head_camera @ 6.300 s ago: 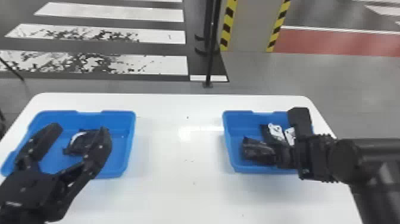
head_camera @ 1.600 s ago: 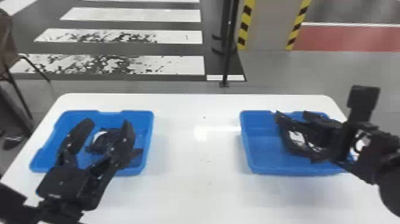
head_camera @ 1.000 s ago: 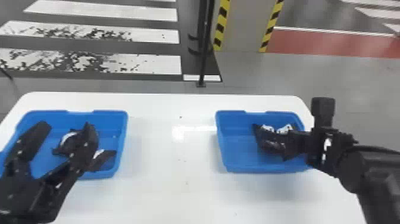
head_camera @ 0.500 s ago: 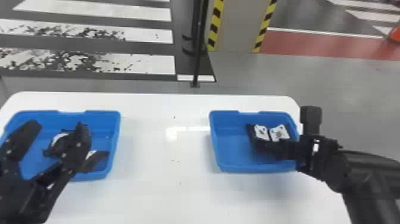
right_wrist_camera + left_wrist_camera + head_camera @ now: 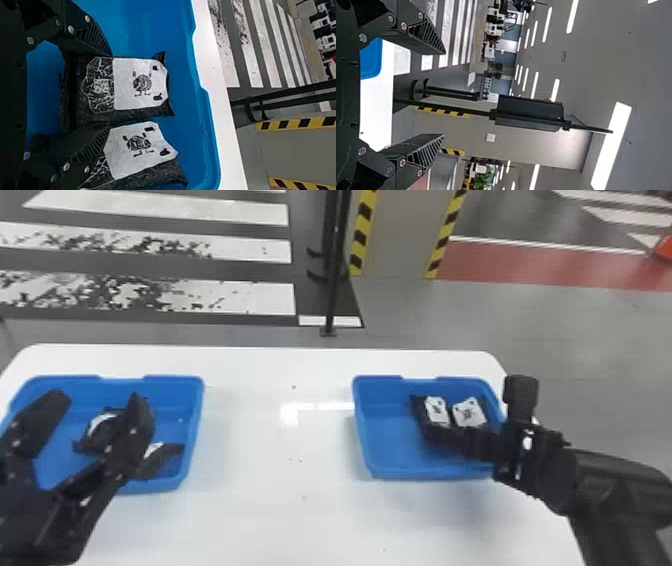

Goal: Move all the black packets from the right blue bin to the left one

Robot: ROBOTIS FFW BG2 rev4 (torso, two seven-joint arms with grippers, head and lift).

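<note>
Right gripper: mine, this one, down in the right blue bin; from my right wrist the two fingers stand apart, one on each side of a black packet (whether they press on it, I cannot tell).
That packet: label up, in the right bin, its white patch facing my wrist camera.
Packet beside it: another black packet, also label up, just right of the first, with my nearer-to-it finger partly over its edge.
Left gripper: my other one, above the left blue bin, fingers wide apart with nothing between them.
Left bin: I see a dark packet with some white on it partly behind my finger, and a second dark packet close to the bin's right wall.
Table: white, both bins on it, well apart (a pale glare lies between them).
Beyond the table: a thin black pole and white-striped floor.
</note>
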